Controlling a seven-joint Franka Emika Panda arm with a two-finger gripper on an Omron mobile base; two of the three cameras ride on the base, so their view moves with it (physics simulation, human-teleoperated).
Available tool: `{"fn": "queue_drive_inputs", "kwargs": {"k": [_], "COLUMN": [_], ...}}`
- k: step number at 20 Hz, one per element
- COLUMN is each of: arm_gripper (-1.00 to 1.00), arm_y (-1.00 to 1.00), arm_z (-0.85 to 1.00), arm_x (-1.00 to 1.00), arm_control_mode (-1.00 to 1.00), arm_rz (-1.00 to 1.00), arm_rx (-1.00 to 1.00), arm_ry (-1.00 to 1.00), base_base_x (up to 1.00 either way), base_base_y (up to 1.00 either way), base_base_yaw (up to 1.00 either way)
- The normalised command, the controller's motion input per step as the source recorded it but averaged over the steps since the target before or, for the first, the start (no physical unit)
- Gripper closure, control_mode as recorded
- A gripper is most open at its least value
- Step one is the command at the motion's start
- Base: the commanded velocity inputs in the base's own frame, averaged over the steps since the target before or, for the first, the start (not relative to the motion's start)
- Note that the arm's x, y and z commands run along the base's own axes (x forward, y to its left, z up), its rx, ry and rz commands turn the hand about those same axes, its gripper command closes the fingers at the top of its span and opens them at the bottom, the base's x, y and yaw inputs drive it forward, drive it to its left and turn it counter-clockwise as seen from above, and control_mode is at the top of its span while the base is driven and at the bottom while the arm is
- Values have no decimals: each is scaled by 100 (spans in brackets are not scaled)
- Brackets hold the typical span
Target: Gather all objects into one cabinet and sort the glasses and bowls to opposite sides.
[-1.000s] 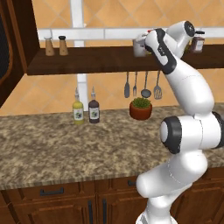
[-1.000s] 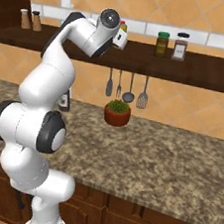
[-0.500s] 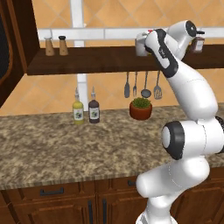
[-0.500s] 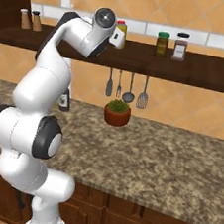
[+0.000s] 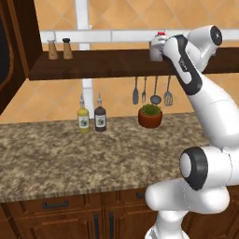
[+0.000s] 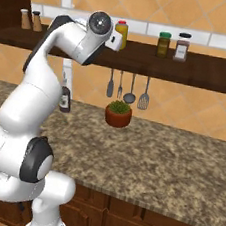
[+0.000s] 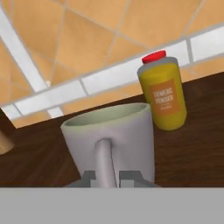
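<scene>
Grey mug (image 7: 111, 135) is lifted off the shelf (image 7: 192, 140) just beside the yellow jar (image 7: 162, 92); the gripper (image 7: 106, 175) has it by the handle, carrying it toward the cabinet.

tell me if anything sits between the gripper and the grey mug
Nothing visible does. In the hand view the gripper is shut on the handle of the grey mug, fingertips either side of it. A yellow spice jar stands behind the mug towards the tiled wall, not in between.
</scene>
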Motion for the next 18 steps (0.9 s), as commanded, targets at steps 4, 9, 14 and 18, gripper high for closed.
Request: {"fn": "queue_drive_inputs", "kwargs": {"k": [4, 9, 14, 18], "arm_gripper": [100, 100, 100, 100], "arm_y": [15, 15, 17, 18], "arm_z": [21, 13, 1, 0], "arm_x": [-95, -100, -99, -100], "arm_control_mode": [-100, -100, -100, -100], "arm_rz": [1, 6, 10, 12], "arm_rx": [-9, -9, -5, -7], "arm_ry": [-13, -3, 4, 6], "base_base_x": [0, 0, 0, 0], "base_base_y": [0, 0, 0, 0], "base_base_yaw": [0, 0, 0, 0]}}
